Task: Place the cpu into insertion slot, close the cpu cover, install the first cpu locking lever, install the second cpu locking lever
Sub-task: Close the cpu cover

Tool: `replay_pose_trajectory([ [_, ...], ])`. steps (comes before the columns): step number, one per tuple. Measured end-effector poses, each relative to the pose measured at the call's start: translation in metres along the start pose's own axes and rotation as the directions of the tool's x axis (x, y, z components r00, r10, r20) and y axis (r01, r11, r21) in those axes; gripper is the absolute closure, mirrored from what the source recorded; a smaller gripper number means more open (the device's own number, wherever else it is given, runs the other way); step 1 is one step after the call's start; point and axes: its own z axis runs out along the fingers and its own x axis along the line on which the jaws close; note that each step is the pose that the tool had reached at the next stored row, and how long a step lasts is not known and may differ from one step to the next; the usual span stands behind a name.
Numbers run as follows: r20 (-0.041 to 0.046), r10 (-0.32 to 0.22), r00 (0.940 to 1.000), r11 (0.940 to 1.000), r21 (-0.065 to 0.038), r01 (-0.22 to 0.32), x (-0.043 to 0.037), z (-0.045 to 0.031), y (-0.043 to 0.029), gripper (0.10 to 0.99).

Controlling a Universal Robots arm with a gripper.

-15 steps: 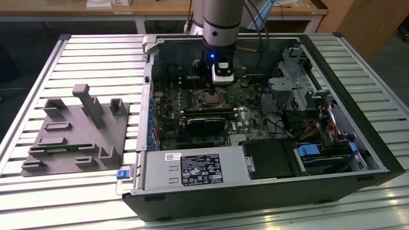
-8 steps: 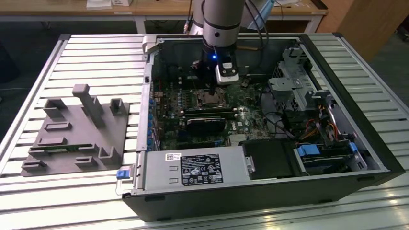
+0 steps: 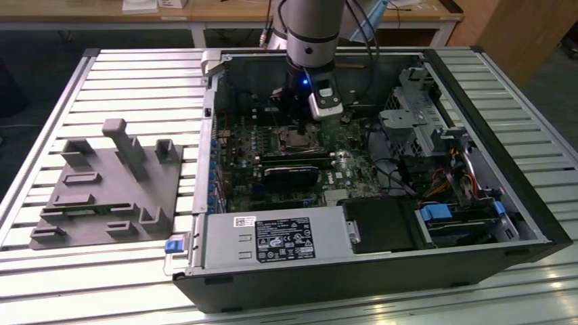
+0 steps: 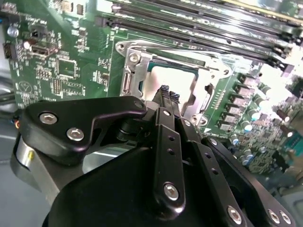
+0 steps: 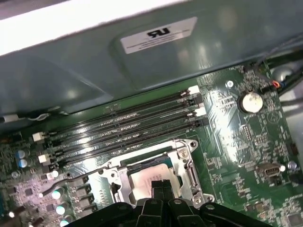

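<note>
In both wrist views the cpu [image 4: 176,75] [image 5: 141,178] lies silver-grey in the insertion slot [image 3: 294,141] on the green board. The cpu cover [image 4: 134,71] [image 5: 187,163] lies flat around it as a silver frame. A thin locking lever [image 5: 71,179] runs out from one side of the socket; I cannot tell whether it is latched. My gripper [image 4: 168,93] [image 5: 163,183] [image 3: 298,133] hangs just above the chip's middle. Its black fingertips are pressed together, with nothing between them.
Long black memory slots [image 5: 123,125] [image 4: 203,28] run beside the socket. Inside the open case stand a black fan block [image 3: 291,177], a power supply [image 3: 271,238] and a drive cage [image 3: 424,115]. A grey fixture [image 3: 108,186] sits on the table at the exterior view's left.
</note>
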Motion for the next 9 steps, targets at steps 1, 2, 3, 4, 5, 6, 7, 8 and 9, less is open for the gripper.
replay_pose_trajectory([
  [1, 0.0030, -0.013, 0.9999, 0.9999, -0.002, 0.013, 0.0000, 0.0002, 0.0000, 0.980],
  [2, 0.0059, -0.025, 0.9997, 0.9997, -0.003, 0.025, 0.0000, 0.0003, 0.0000, 0.980],
  [3, 0.0088, -0.038, 0.9992, 0.9993, -0.004, 0.038, 0.0000, 0.0004, 0.0000, 0.980],
  [4, 0.0117, -0.051, 0.9987, 0.9987, -0.006, 0.051, 0.0000, 0.0006, 0.0000, 0.980],
  [5, 0.0145, -0.063, 0.9979, 0.9980, -0.007, 0.063, 0.0000, 0.0007, 0.0000, 0.980],
  [6, 0.0168, -0.075, 0.9971, 0.9972, -0.008, 0.075, -0.0001, 0.0009, -0.0001, 0.980],
  [7, 0.0178, -0.083, 0.9964, 0.9965, -0.009, 0.083, -0.0001, 0.0010, -0.0005, 0.980],
  [8, 0.0185, -0.090, 0.9958, 0.9959, -0.009, 0.090, -0.0002, 0.0011, -0.0009, 0.980],
  [9, 0.0190, -0.096, 0.9952, 0.9953, -0.009, 0.096, -0.0003, 0.0013, -0.0016, 0.980],
])
